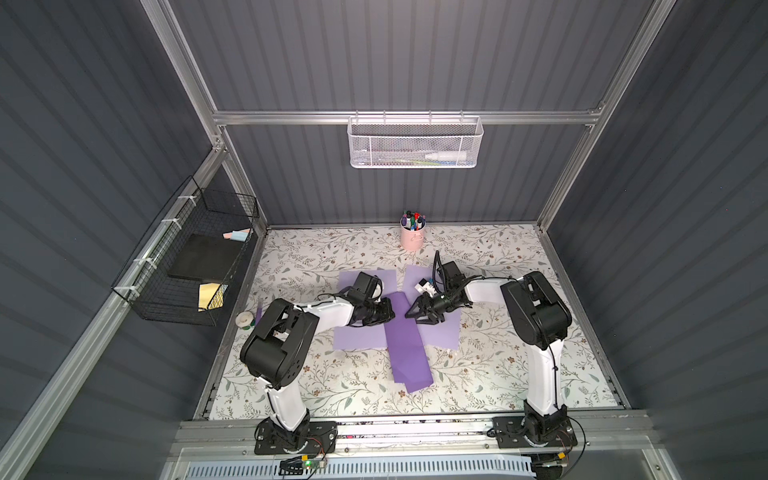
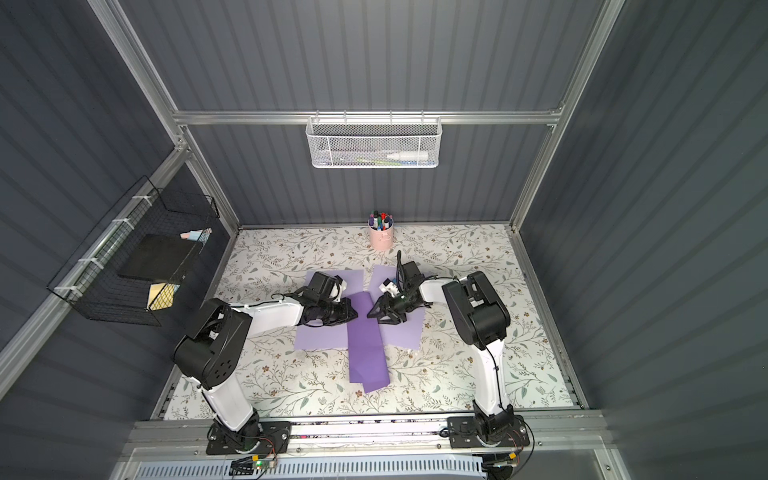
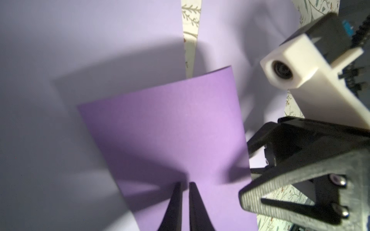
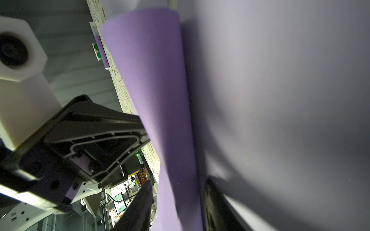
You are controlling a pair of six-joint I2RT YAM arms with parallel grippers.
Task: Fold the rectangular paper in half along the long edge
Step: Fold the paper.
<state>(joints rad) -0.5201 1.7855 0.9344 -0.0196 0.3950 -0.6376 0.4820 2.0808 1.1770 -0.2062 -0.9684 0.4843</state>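
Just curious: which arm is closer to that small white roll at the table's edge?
Left. The left arm is right beside the roll; the right arm is beyond the papers.

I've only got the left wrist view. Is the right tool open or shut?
Observer: Open. In the right wrist view the right tool has its jaws apart, with the dark purple paper between them.
Operator: How's the paper's end nearest the robot bases?
Observer: In both top views the dark purple paper's layers don't line up there; one sticks out past the other.
Operator: Anything behind the arms?
Observer: A pink cup of markers stands at the table's back edge.
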